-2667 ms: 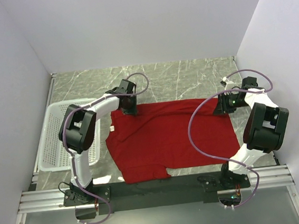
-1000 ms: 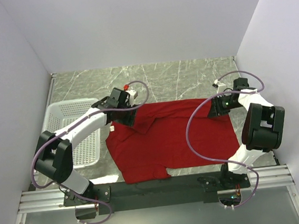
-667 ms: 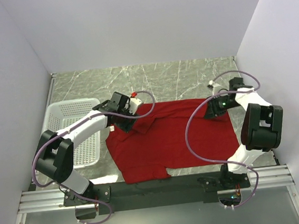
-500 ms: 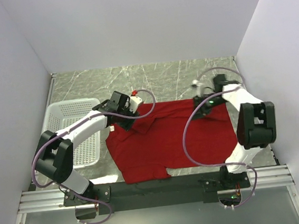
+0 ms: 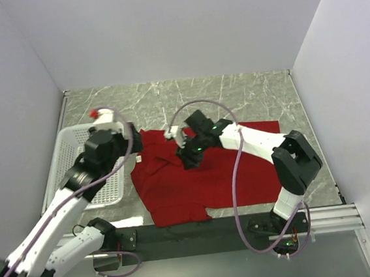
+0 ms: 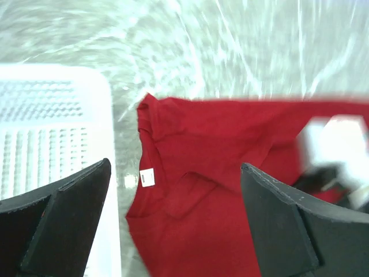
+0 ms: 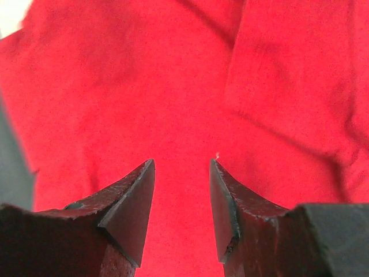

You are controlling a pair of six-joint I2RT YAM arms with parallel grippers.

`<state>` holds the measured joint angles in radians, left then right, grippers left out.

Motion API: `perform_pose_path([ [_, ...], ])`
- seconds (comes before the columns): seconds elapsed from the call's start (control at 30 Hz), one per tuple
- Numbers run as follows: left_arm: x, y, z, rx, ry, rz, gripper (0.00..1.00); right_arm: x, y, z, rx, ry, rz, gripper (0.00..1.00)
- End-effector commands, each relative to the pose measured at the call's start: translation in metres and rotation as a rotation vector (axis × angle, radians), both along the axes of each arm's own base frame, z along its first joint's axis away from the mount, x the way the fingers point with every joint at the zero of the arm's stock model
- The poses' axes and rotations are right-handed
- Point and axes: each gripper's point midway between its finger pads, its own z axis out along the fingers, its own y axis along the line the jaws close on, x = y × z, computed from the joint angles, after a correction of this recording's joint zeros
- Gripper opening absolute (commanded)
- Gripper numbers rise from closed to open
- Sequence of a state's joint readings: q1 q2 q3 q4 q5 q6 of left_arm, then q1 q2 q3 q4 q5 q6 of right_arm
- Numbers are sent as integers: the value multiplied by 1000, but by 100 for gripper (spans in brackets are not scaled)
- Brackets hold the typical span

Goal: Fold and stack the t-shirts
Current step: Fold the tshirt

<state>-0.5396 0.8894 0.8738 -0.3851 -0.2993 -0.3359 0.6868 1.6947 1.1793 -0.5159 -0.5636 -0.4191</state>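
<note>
While the deep-red t-shirt (image 5: 177,188) lies spread on the marble table (image 5: 246,96) in the middle of the overhead view, its left edge sits just beside the white mesh basket (image 5: 69,163), and the small white neck tag (image 5: 138,159) is at that end. Cloth near the collar is rumpled into a few folds; the lower part lies fairly flat.

The left gripper (image 6: 174,167) is raised over the basket's right side at the left of the overhead view, clear of the shirt. Its fingers (image 6: 69,202) stand wide apart with nothing between them, the basket at the left of the wrist view and the collar end of the shirt below.

The right arm reaches across the shirt, with the right gripper (image 5: 189,156) held a little above the rumpled cloth left of centre. In its wrist view the fingers (image 7: 132,196) are parted by a narrow gap and red cloth fills the frame beneath them. Nothing is pinched between the tips — they do not touch the cloth.
</note>
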Motion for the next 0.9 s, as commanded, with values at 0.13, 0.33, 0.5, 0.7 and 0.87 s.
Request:
perform_pose_path([
  [0.13,-33,44,8,-225,11,270,99,59,42,-2,-161,-295,-131,50],
  [0.33,-47,52,5,-251,13,290,99,55,51,-24,-238,-301,-109,49],
  [0.5,-53,54,3,-281,11,288,100,52,53,-35,-272,-285,-103,45],
  [0.7,-58,55,0,-306,8,290,99,42,53,-48,-306,-269,-87,43],
  [0.87,-58,53,-2,-313,12,284,100,45,51,-55,-329,-268,-100,35],
])
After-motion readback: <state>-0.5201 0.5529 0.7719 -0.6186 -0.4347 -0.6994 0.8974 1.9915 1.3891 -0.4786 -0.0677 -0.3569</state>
